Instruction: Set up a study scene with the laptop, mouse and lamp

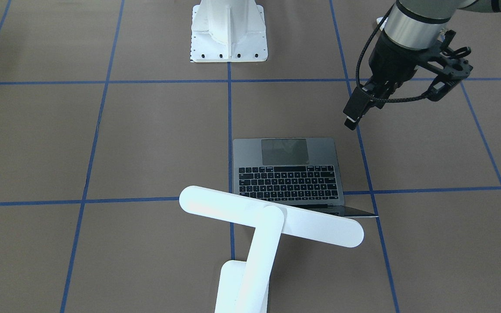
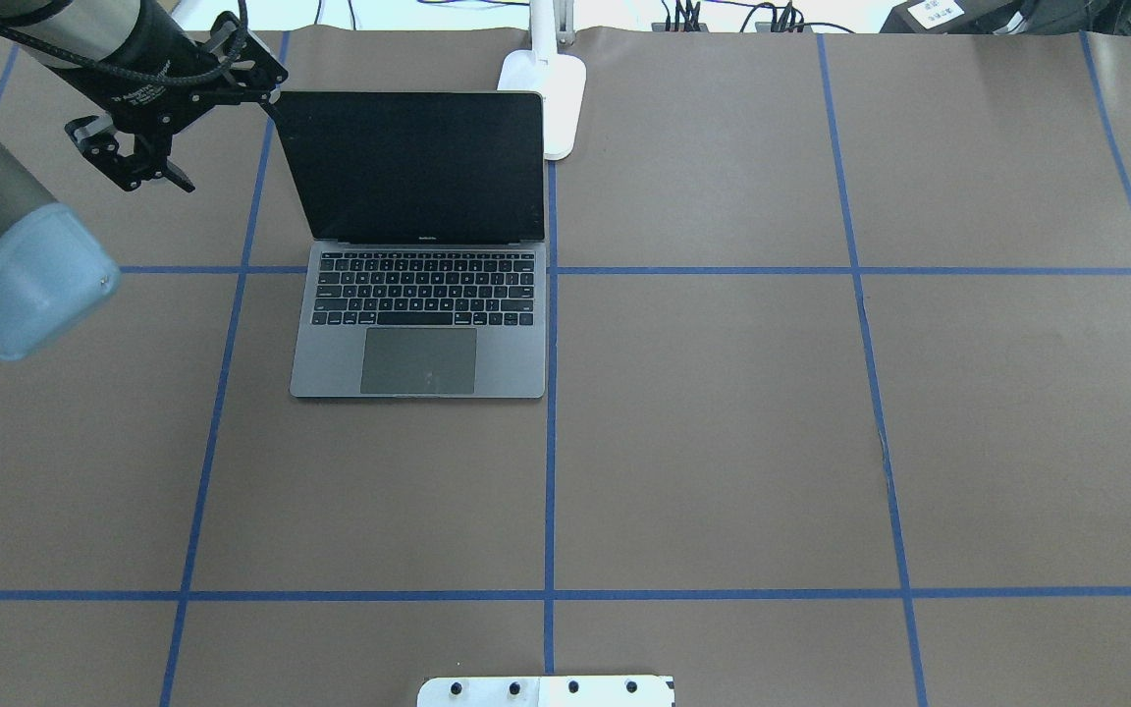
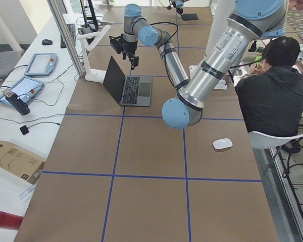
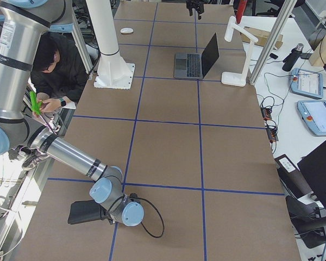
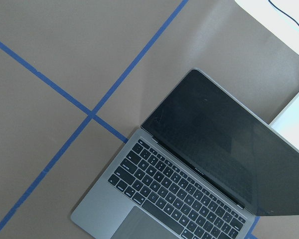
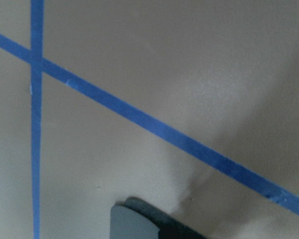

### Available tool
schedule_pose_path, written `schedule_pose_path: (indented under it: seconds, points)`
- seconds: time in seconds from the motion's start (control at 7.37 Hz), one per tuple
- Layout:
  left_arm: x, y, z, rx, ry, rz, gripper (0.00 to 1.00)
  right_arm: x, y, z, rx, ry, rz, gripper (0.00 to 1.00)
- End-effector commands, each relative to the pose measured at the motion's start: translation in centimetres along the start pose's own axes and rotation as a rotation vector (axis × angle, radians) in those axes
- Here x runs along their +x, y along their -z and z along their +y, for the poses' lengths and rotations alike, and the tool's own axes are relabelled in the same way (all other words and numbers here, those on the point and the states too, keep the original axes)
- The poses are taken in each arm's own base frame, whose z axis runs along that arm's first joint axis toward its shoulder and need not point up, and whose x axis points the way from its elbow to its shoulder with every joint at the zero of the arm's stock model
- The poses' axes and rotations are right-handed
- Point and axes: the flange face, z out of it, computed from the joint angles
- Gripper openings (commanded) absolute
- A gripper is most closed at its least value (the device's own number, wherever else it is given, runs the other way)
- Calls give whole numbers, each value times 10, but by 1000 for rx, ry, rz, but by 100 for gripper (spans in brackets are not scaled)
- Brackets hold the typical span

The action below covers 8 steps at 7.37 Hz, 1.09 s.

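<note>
The laptop [image 2: 418,324] lies open left of the table's centre line, its dark screen upright; it also shows in the front view [image 1: 289,174] and the left wrist view [image 5: 199,184]. The white lamp [image 1: 272,217] stands just behind it, base on the table [image 2: 551,83]. The white mouse [image 3: 222,143] lies alone near the robot-side edge, far to the laptop's left. My left gripper [image 2: 151,182] hovers open and empty beside the screen's left edge. My right gripper [image 4: 81,212] is low over the table's right end; only one fingertip [image 6: 134,221] shows.
The white bolted pedestal [image 1: 228,30] stands at the robot's side of the table. A seated person [image 3: 272,91] is beside it. Tablets and cables [image 3: 40,63] lie on the white bench beyond the far edge. Blue tape lines cross the brown table.
</note>
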Motion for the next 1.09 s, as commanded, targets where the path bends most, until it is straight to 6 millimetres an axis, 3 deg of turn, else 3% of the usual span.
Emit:
schedule_pose_path:
  seconds: [0.0, 0.27, 0.41, 0.54, 0.95]
  points:
    - [1, -8, 8, 3, -10, -11, 100, -56, 45, -29, -6, -45, -25, 0]
    - [2, -10, 12, 6, -14, -12, 100, -136, 99, -64, 13, -89, -46, 0]
    - [1, -12, 12, 5, -15, -15, 100, -157, 117, -85, 62, -121, -72, 0]
    - [0, -18, 17, -4, -24, -23, 100, -169, 130, -101, 103, -165, -79, 0]
    - [-1, -23, 18, -8, -26, -32, 100, -191, 133, -125, 232, -266, -218, 0]
